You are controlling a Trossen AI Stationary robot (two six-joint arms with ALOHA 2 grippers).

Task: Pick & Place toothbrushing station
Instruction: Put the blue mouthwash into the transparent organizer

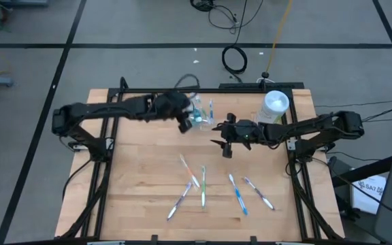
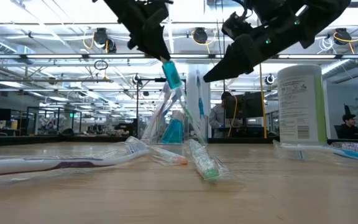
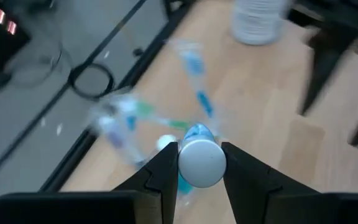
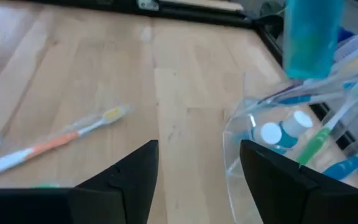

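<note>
My left gripper [image 1: 184, 121] is shut on a small teal toothpaste tube [image 2: 171, 74] with a white cap, above a clear cup [image 1: 199, 117] at the table's far middle. The cup [image 4: 278, 155] stands on its base. It holds packaged toothbrushes and small tubes that lean on its rim. My right gripper [image 1: 226, 144] is open and empty, just right of the cup and above the table; it also shows in the right wrist view [image 4: 197, 168]. Several packaged toothbrushes [image 1: 203, 185] lie flat on the table's near half. My left gripper pinches the tube at its white-capped end [image 3: 201, 163] between its two fingers. The fingers come from above and slant down toward the cup. The teal body [image 4: 312, 37] hangs tilted below them, lifted clear, its lower end just over the cup's rim.
A white cylindrical container [image 1: 275, 105] stands at the far right of the table, behind the right arm. More toothbrushes [image 1: 238, 194] lie on the near right. Bare wood [image 1: 135, 177] lies at the near left.
</note>
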